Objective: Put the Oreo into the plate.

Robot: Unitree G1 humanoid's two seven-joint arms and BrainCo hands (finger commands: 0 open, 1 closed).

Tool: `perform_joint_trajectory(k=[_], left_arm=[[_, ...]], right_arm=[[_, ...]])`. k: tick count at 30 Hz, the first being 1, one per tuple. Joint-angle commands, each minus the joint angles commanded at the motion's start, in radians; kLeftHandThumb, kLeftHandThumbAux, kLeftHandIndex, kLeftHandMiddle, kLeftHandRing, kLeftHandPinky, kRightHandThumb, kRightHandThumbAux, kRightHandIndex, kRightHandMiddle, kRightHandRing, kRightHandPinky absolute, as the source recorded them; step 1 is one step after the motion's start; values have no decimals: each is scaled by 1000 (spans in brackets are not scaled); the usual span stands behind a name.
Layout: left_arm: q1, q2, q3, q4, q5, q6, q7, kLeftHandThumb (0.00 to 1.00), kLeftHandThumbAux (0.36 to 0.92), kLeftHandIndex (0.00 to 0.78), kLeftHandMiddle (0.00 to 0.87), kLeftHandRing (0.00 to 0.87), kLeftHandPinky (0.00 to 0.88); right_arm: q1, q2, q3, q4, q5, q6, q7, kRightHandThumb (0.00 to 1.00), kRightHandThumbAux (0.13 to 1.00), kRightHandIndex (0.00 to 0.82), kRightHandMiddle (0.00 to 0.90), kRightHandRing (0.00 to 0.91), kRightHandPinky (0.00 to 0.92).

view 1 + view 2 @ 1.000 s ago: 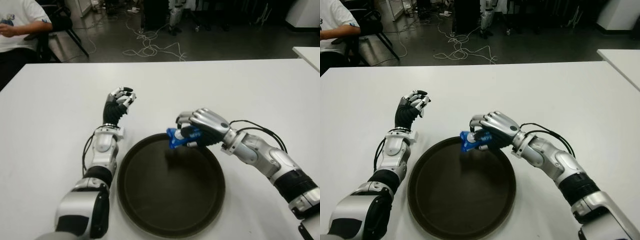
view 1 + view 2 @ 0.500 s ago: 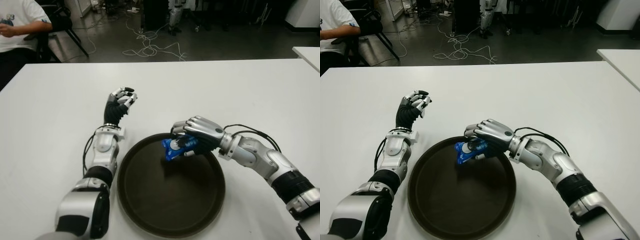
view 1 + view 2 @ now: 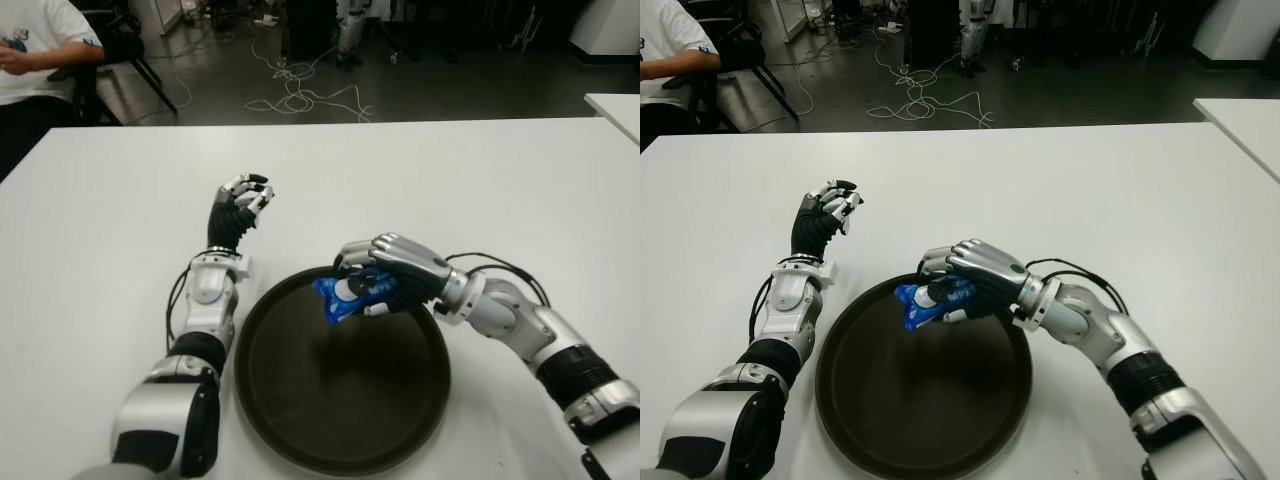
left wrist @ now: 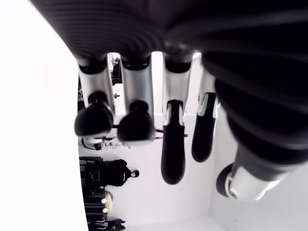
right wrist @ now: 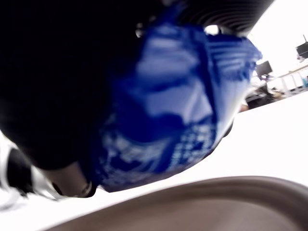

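Observation:
My right hand (image 3: 375, 280) is shut on a small blue Oreo packet (image 3: 347, 294), holding it above the far part of the round dark brown plate (image 3: 300, 420). The packet (image 5: 168, 125) fills the right wrist view, pressed against the palm, with the plate's rim (image 5: 192, 202) just beneath it. Its shadow falls on the plate's floor. My left hand (image 3: 238, 205) shows on the white table (image 3: 100, 230) to the left of the plate, fingers curled (image 4: 134, 125) and holding nothing.
A person in a white shirt (image 3: 35, 45) sits on a chair beyond the table's far left corner. Cables (image 3: 300, 95) lie on the dark floor behind the table. Another white table's corner (image 3: 615, 105) shows at the far right.
My right hand has carried the Oreo packet leftward and a little nearer, further over the plate. The left hand has not moved.

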Motion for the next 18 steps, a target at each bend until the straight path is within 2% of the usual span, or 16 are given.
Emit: perform_joint_trajectory(k=[3, 4, 5, 6, 7, 10, 15, 18], left_arm=[[0, 0, -2, 0, 4, -4, 3, 856, 667, 402, 521, 811, 790], [0, 1, -3, 0, 6, -6, 5, 857, 667, 403, 522, 814, 792], [0, 2, -5, 0, 9, -7, 8, 857, 667, 403, 523, 815, 793], [0, 2, -6, 0, 11, -7, 10, 857, 666, 403, 524, 817, 794], [-1, 2, -6, 0, 11, -6, 9, 857, 666, 404, 524, 818, 795], [-2, 1, -4, 1, 8, -3, 4, 857, 667, 402, 523, 818, 793], [-4, 0, -4, 4, 9, -10, 6, 857, 667, 403, 522, 814, 791], [-6, 1, -9, 7, 21, -26, 20, 857, 666, 404, 523, 817, 794]], right_arm=[[-3, 6, 1, 13, 22, -15, 29, 684, 742, 408, 469, 476, 450], [-3, 6, 2, 16, 29, -16, 42, 676, 744, 403, 364, 366, 326], [-2, 5, 4, 17, 37, -12, 58, 674, 745, 401, 327, 327, 282], [-1, 5, 4, 17, 42, -10, 70, 444, 789, 268, 239, 235, 188], [0, 2, 7, 16, 51, 3, 95, 284, 819, 182, 182, 175, 127], [0, 0, 10, 18, 67, 32, 150, 93, 797, 59, 59, 57, 41], [2, 6, -1, 22, 86, 55, 195, 15, 756, 9, 9, 9, 6], [0, 9, -9, 27, 86, 67, 207, 4, 678, 3, 3, 2, 2]])
